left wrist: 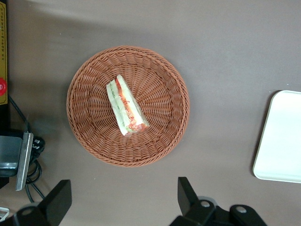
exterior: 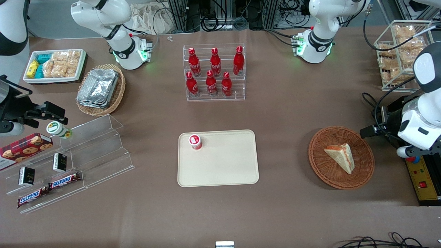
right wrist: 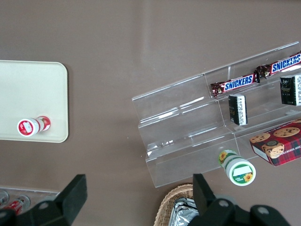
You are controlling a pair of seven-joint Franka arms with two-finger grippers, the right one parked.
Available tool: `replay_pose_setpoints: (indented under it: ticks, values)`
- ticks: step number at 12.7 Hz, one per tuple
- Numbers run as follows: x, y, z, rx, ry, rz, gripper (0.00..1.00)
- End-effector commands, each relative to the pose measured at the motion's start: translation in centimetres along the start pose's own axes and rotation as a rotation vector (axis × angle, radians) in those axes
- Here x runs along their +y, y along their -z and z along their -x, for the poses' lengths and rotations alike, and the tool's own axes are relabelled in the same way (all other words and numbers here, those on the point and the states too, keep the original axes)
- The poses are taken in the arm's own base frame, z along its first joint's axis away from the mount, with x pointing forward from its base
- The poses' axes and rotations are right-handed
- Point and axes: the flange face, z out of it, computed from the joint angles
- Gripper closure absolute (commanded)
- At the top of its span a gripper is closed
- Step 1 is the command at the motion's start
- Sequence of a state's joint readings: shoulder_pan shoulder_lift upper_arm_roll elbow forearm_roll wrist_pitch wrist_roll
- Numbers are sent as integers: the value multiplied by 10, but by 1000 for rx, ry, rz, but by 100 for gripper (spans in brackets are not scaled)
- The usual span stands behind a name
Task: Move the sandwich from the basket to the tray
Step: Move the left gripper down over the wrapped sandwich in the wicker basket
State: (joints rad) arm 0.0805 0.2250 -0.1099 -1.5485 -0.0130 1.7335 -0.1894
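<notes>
While the sandwich waits untouched, these lines fit the scene:
Sandwich point(left wrist: 126, 106): lies in the basket point(left wrist: 89, 75), roughly at its middle, on its side; triangular wedge of pale bread with orange-red and green layers showing along one edge.
Handling: probably light, soft and easily crushed; layers may slide apart; best taken across the two broad bread faces near the middle of the wedge, with gentle pressure.
Pincer point(left wrist: 124, 200): open, jaws spread wide and empty; it hangs high above the basket, clear of the sandwich.
Basket: round, shallow, reddish-brown woven wicker; ribbed weave; low wall.
Tray point(exterior: 224, 165): flat, beige-cream, rounded corners, low rim; smooth; well apart from the basket, toward the parked arm's end.
Red-capped cup point(exterior: 195, 141): stands on the tray near one corner; most of the tray is bare.
</notes>
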Motion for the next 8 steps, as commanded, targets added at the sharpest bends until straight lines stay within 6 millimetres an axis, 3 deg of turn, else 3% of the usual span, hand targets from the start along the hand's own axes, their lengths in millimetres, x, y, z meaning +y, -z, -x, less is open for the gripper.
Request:
replay_pose_setpoints:
  ticks: [1, 4, 8]
  values:
    - [1, -3, -6, 18, -6, -20, 0]
    - [-3, -9, -11, 29, 98, -16, 0]
    - [-4, -56, -31, 25, 223, -10, 0]
